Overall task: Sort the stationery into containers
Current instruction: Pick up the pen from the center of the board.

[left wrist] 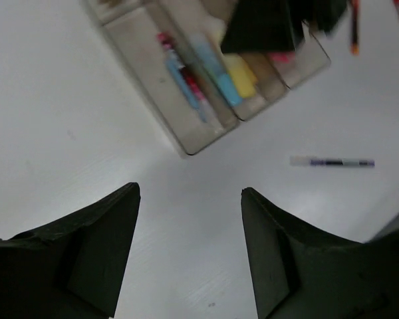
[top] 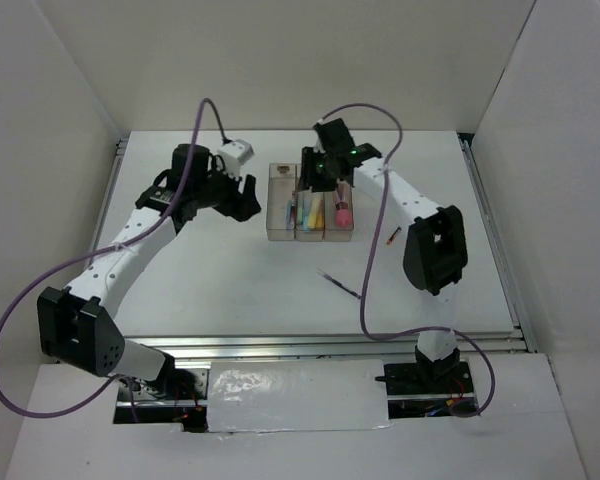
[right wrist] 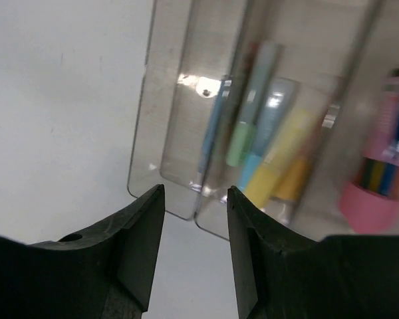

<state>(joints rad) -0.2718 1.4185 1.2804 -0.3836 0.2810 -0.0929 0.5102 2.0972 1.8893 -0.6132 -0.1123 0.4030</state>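
Right gripper [right wrist: 194,193] hangs released over the bins' [top: 281,226] far end; left gripper [left wrist: 189,189] (also released, empty) sits left of them.

no legible text; brownish mark [top: 283,171] on containers [top: 277,215] unreadable

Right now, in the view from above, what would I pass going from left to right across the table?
Black left gripper → joined clear plastic bins, holding a yellow marker then a fat pink marker → thin red pen. I skipped the right gripper and dark purple pen; they line up with the bins.
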